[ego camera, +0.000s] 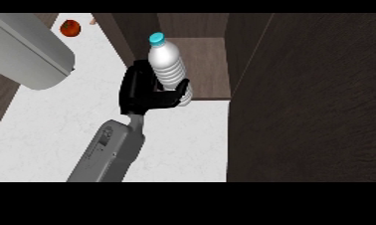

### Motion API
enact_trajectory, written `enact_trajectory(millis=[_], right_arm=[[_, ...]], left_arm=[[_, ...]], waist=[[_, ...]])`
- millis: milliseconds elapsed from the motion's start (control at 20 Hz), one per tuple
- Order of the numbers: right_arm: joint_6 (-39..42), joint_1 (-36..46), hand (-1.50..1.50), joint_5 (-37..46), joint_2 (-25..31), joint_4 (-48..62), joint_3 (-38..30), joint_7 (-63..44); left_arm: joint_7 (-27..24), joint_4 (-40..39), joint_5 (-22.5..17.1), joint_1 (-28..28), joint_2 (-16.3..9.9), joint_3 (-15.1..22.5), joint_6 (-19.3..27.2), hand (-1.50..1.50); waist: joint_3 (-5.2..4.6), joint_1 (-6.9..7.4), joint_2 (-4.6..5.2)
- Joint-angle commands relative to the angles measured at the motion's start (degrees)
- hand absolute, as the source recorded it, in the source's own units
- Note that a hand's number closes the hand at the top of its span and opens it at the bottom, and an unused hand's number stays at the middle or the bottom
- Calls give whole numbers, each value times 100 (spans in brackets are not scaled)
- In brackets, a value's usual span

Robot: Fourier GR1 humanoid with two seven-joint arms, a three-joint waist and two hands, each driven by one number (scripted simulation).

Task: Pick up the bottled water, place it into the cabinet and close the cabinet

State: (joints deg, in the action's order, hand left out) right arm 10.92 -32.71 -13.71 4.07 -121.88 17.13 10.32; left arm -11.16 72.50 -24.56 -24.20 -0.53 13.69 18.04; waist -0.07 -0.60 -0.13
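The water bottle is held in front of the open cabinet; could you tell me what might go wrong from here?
1. The hand grips the water bottle only near its base, so it may tip.
2. The bottle sits close to the cabinet's left wall and could clip it going in.
3. The open door stands near, leaving a narrow approach.

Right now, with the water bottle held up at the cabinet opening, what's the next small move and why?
Probably ease the bottled water forward onto the cabinet shelf. The hand is curled round its lower part, the bottle is upright with its cap up, and it sits at the shelf's front edge, not yet inside.
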Motion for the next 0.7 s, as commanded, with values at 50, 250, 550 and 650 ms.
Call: enact_trajectory(millis=[50, 250, 550, 650], right_arm=[[-5, 291, -150, -146, -36, 207, -153, 13], [-64, 270, -150, 171, -132, 266, 162, 86], [74, 151, -150, -38, 4, 282, 9, 148], [-56, 192, -150, 106, -53, 102, 210, -67]], left_arm=[[174, -730, 359, -1116, 50, 236, 541, 150], [433, -876, 499, -1753, 48, 121, 1048, 150], [497, -1393, 821, -1950, -79, 78, 1347, 150], [332, -1655, 992, -1970, -36, 101, 1606, 150]], waist=[[9, -53, 31], [10, -103, 37], [12, -195, 64], [6, -261, 88]])
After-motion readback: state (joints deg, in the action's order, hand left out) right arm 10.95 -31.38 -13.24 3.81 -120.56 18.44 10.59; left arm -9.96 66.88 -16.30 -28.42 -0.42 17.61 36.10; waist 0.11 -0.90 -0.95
